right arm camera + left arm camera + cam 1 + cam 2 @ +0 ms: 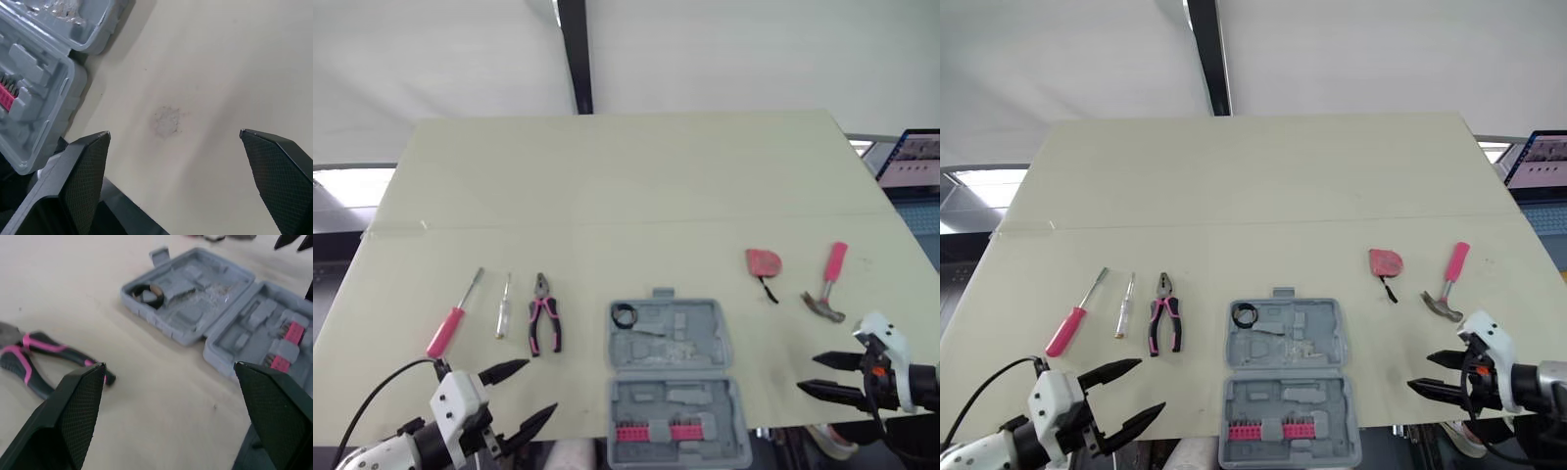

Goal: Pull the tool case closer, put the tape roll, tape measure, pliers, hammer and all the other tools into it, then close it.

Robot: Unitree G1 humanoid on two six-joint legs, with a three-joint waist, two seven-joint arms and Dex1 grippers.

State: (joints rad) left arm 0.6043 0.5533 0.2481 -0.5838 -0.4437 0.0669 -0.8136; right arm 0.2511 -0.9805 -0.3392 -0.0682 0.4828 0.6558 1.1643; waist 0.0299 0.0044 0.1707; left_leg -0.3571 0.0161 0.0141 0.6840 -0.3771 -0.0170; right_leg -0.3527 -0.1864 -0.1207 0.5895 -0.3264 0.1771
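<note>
While resting right gripper [808, 374] spread beside open grey plastic tool case [724, 343], square equally spread left gripper [540, 387] across both handles of pink-and-black steel pliers [545, 318] before pinching.

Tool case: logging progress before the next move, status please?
Left gripper, right gripper open, empty. Case open, near edge, tape roll inside. Pliers, two screwdrivers, tape measure, hammer out on table. Nothing blocking.

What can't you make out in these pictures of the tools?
- Pink-and-black pliers: head cut off by the left wrist view's edge.
- Open grey plastic tool case: one end cut off by the left wrist view's edge.
- Slim pale-handled screwdriver: tip type too small, eye views.
- Red tape measure: markings too small, eye views.
</note>
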